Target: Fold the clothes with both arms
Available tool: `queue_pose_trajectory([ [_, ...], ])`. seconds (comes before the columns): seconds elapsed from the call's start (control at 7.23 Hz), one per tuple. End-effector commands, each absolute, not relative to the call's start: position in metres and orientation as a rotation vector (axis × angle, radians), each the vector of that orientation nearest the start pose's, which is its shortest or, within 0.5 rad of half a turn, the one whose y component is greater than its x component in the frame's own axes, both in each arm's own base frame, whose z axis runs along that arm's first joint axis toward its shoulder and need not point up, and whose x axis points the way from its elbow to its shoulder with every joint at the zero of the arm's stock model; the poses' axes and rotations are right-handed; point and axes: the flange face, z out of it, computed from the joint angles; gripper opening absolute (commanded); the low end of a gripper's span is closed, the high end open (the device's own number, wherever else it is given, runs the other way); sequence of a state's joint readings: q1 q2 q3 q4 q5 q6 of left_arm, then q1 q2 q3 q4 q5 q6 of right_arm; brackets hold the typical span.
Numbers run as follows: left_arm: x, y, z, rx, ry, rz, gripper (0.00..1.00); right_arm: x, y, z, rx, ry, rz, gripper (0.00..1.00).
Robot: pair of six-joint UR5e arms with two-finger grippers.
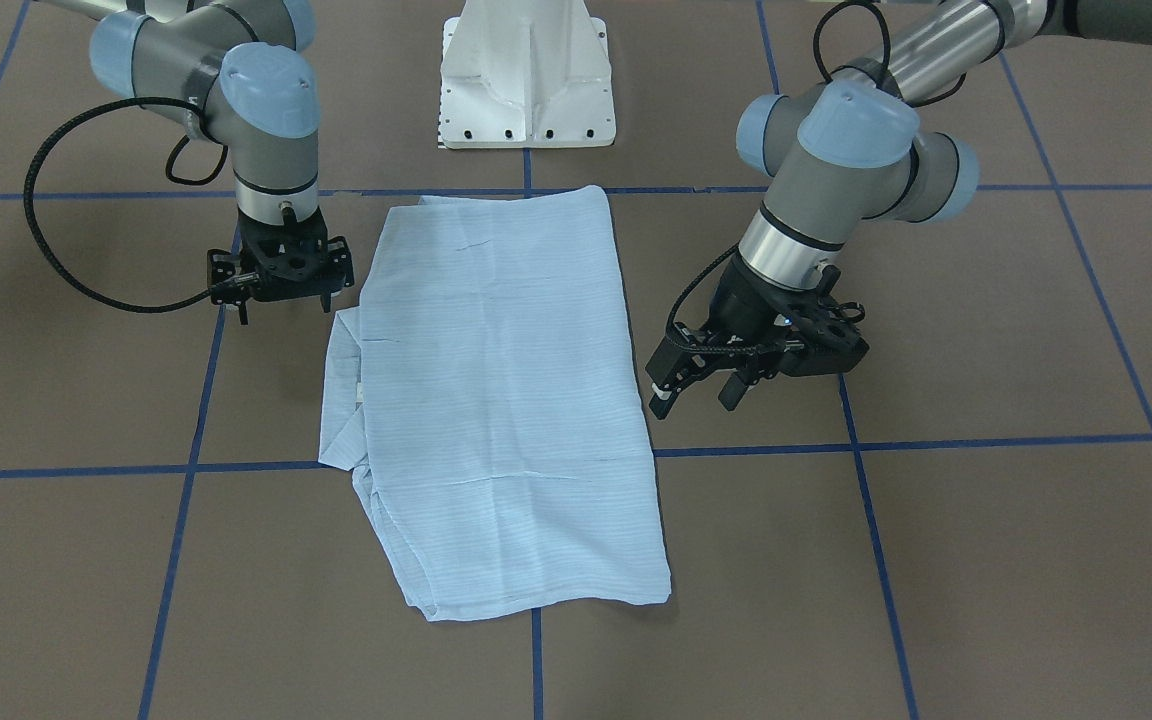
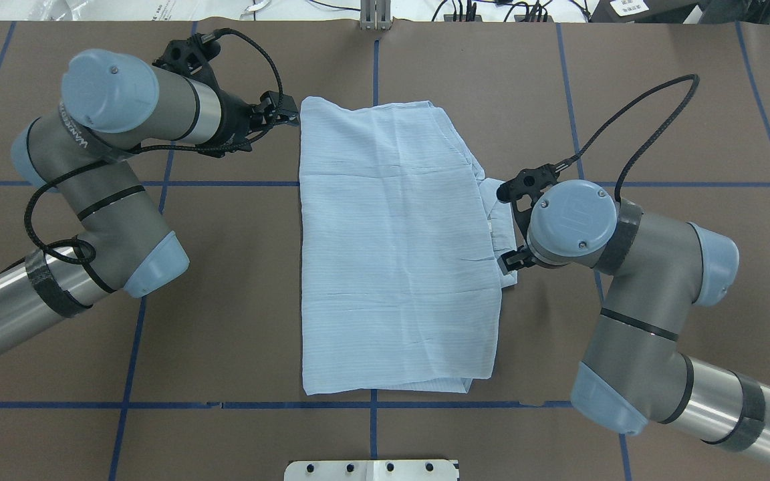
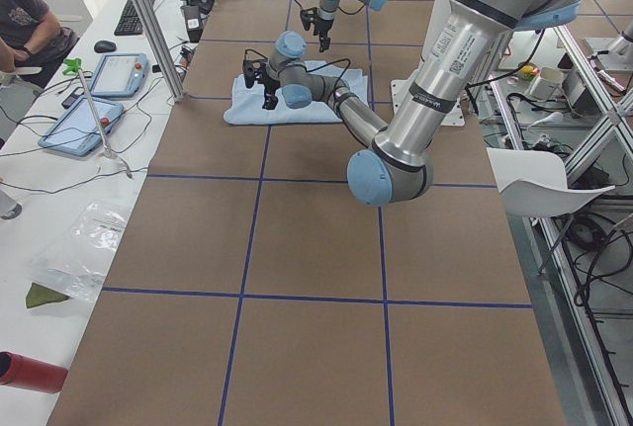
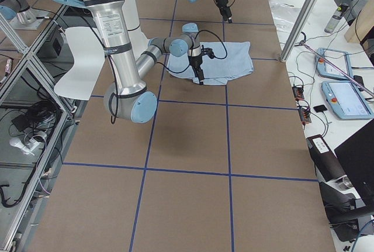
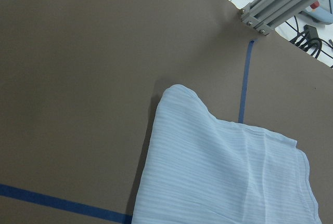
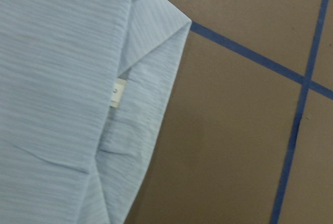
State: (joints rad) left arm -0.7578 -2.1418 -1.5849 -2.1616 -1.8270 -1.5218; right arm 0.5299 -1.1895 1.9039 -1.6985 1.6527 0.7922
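Shirt (image 1: 506,400) lying flat on the table (image 1: 986,560) as a long folded panel, flanked by the left arm (image 1: 836,150) and, farther back, the right arm (image 1: 266,100), jaws open and empty; judged between folds, the next needing both corners of one end gripped.

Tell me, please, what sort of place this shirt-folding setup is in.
Most likely a robotics lab: the left arm and right arm stand at a brown table gridded with blue tape, teach pendants and a keyboard lie on a side bench, and aluminium posts stand alongside.
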Motion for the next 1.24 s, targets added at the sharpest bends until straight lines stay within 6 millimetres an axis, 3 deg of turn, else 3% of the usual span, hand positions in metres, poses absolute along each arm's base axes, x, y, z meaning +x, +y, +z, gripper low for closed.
queue_pose_trajectory([
  [0.0,0.425,-0.544,0.254,0.239,1.171,-0.463,1.0,-0.451,-0.405,0.297,0.313,-0.685,-0.282,1.0],
  [0.14,0.431,-0.532,0.252,0.21,1.183,-0.435,1.0,-0.446,-0.402,0.287,0.306,-0.721,-0.249,1.0],
  [0.41,0.419,-0.473,0.261,0.174,1.216,-0.382,1.0,-0.439,-0.399,0.286,0.273,-0.746,-0.214,1.0],
  [0.69,0.421,-0.421,0.245,0.063,1.199,-0.401,1.0,-0.425,-0.405,0.285,0.203,-0.796,-0.206,1.0],
  [1.11,0.482,-0.34,0.236,-0.115,1.132,-0.51,1.0,-0.407,-0.391,0.283,0.182,-0.828,-0.184,1.0],
])
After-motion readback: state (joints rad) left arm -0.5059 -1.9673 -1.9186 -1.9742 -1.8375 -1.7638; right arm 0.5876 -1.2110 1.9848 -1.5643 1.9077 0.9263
